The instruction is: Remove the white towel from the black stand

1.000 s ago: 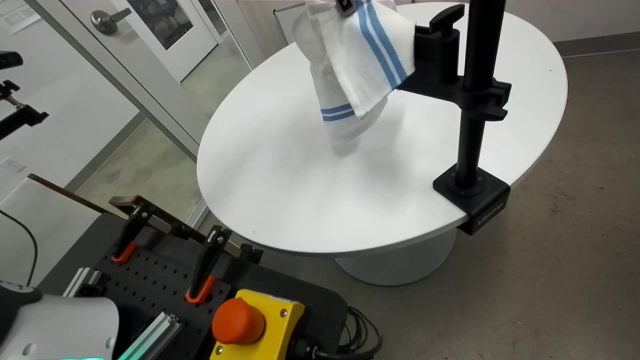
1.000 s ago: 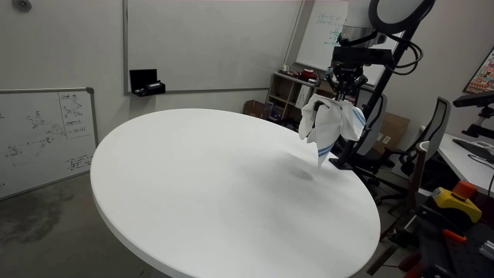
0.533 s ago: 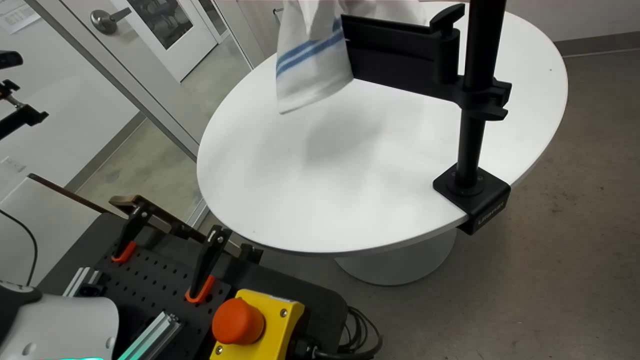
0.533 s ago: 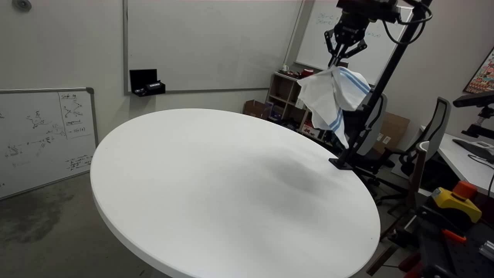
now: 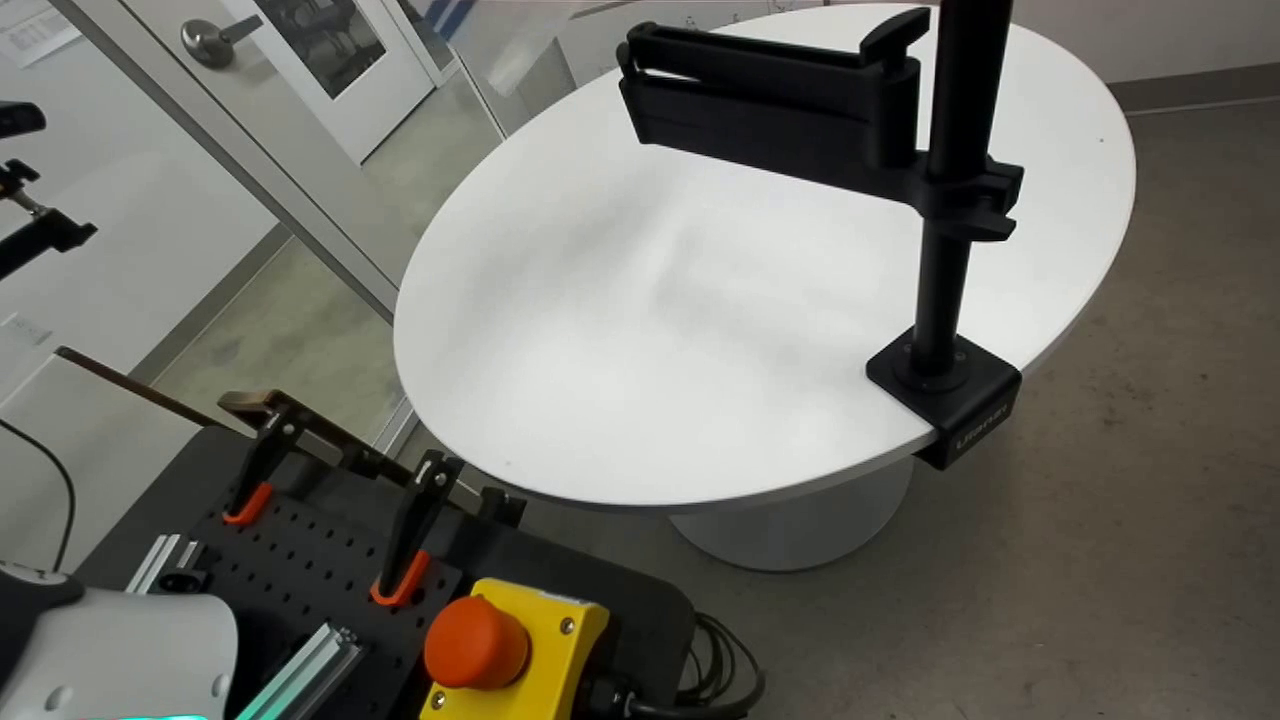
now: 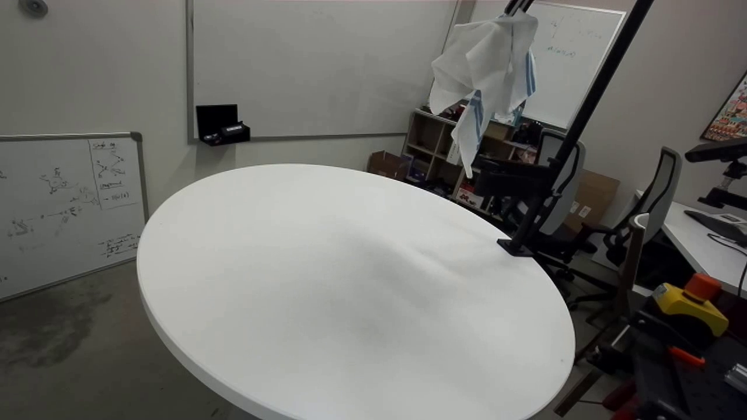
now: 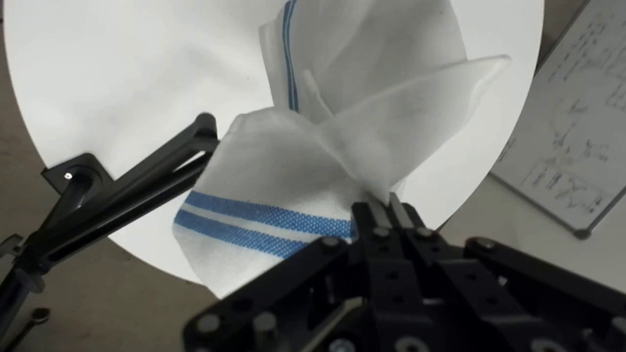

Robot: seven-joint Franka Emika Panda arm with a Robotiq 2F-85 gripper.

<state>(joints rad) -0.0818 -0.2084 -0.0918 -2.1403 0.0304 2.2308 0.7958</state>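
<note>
The white towel (image 6: pixel 487 64) with blue stripes hangs in the air, bunched at its top in my gripper (image 6: pixel 515 8), in an exterior view. In the wrist view my gripper (image 7: pixel 386 203) is shut on a fold of the towel (image 7: pixel 288 156), which spreads out below the fingertips. The black stand's arm (image 5: pixel 760 110) is bare in an exterior view; its post (image 5: pixel 945 280) stands upright at the table edge. The stand also shows in the wrist view (image 7: pixel 132 188), where the towel overlaps the arm's end. A blurred blue-striped bit of towel (image 5: pixel 447 14) shows at the top edge.
The round white table (image 6: pixel 327 280) lies below; the stand's clamp base (image 5: pixel 943 395) grips its edge. A yellow box with a red button (image 5: pixel 520 650) sits on a black cart. Shelves (image 6: pixel 435 140), chairs and whiteboards stand behind.
The gripper has risen with the towel in it. The towel has come up off the stand's arm, which it covered a second ago, and has moved away from it. The stand has not moved.
</note>
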